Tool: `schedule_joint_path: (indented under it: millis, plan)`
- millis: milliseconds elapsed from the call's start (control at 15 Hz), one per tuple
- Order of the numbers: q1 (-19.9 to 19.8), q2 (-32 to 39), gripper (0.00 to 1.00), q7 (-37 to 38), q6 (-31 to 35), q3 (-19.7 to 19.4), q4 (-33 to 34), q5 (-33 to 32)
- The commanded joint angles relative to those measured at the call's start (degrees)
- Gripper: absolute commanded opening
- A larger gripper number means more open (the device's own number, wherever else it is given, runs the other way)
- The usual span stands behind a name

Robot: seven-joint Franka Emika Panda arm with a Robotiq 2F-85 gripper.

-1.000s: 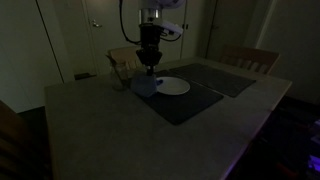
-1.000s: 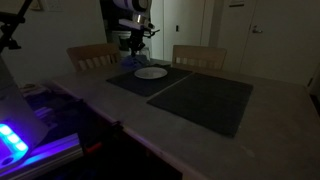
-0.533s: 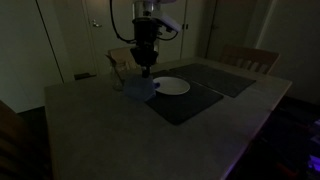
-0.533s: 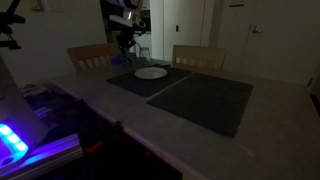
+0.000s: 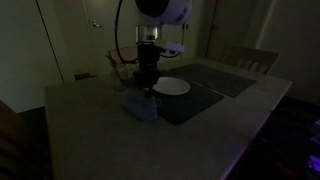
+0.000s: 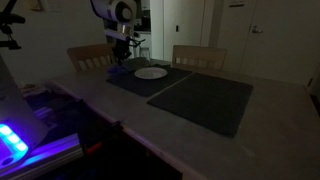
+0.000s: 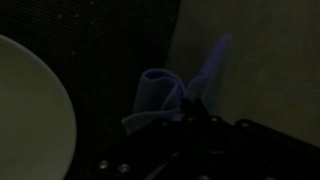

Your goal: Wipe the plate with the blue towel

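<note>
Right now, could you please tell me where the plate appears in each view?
In an exterior view: the plate sits just above centre.
In an exterior view: the plate sits in the upper part, left of centre.
Wrist view: the plate is cut by the left edge, left of the blue towel.
Shared landmark: the dark placemat under it.

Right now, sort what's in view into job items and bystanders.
Job: blue towel, pinched in the gripper; plate.
Bystanders: two dark placemats; wooden chairs; table.
</note>
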Motion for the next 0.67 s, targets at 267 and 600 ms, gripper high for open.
schedule_joint_path:
  millis: [267, 600]
  plan:
    - [0.9, -3.4, 0.51, 1.5, 0.4, -1.7, -1.3, -4.9]
    - [0.6, -7.4, 0.86, 0.4, -4.1, -1.8, 0.3, -6.7]
